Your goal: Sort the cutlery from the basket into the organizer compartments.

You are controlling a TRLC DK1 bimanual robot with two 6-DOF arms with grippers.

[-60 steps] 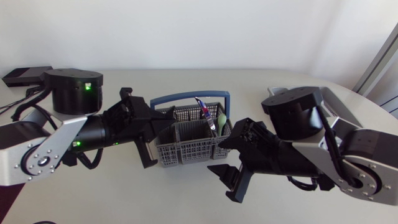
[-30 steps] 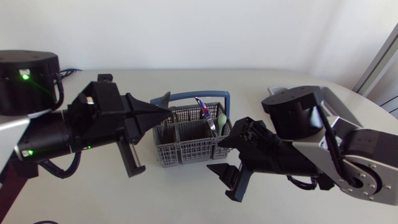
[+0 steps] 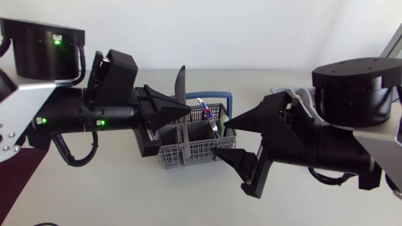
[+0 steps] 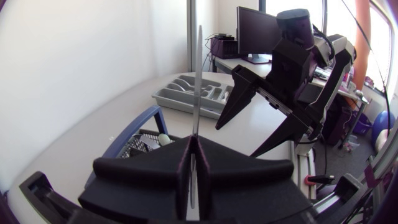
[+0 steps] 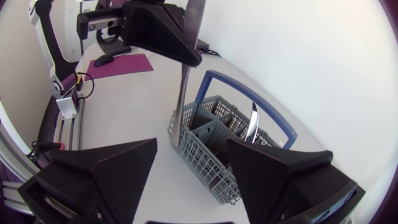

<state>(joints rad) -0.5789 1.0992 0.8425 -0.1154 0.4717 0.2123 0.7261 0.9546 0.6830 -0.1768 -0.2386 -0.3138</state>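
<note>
Head view looks down on my two arms meeting over the grey basket [image 3: 188,147] with the blue handle, which stands on the surface [image 3: 94,194] between them. My left pincer [image 3: 181,111] is clamped tight on a knife [image 3: 181,80], whose blade points up above the fingers. My right pincer [image 3: 223,137] is spread wide and grips nothing; its fingers hang at the basket's right side. Two pieces stand in the basket's far compartments: a green spoon [image 3: 223,120] and a piece with red and blue on it [image 3: 204,110].

Left wrist view shows the organizer [image 4: 199,99], a grey tray lying on the surface beyond the basket and apart from it. It also shows the knife edge-on, pinched from both sides between my left fingers.

Right wrist view shows the knife's lower end hanging beside the basket's near corner. Whether it touches the mesh there, I cannot tell.
</note>
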